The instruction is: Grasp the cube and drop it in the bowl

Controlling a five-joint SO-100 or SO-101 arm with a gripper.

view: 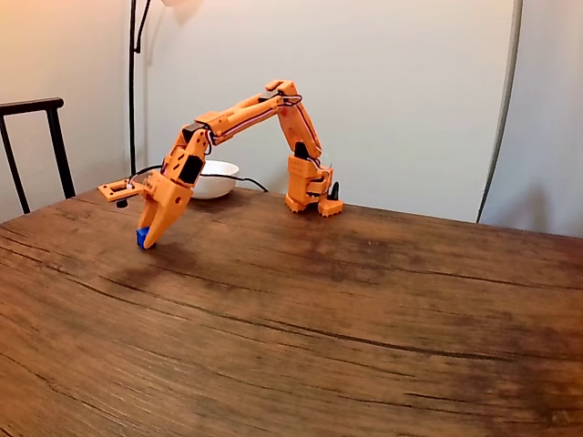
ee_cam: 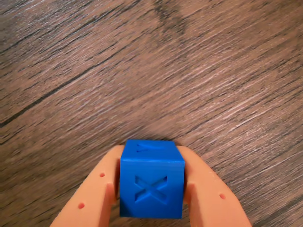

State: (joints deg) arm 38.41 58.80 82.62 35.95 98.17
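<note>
The bright-blue cube [ee_cam: 151,184] has an X cut into its front face and sits squeezed between my two orange fingers [ee_cam: 94,194] in the wrist view. My gripper [ee_cam: 151,194] is shut on it. In the fixed view the cube [view: 143,238] shows as a small blue spot at the gripper tip [view: 146,238], at or just above the wooden table. The white bowl [view: 213,179] stands behind the arm, at the far edge of the table, to the right of and beyond the gripper.
The orange arm's base [view: 308,196] is clamped at the table's far edge, right of the bowl. A dark chair [view: 36,146] stands at the far left. The brown wooden tabletop [view: 346,309] stretches wide toward the camera and to the right.
</note>
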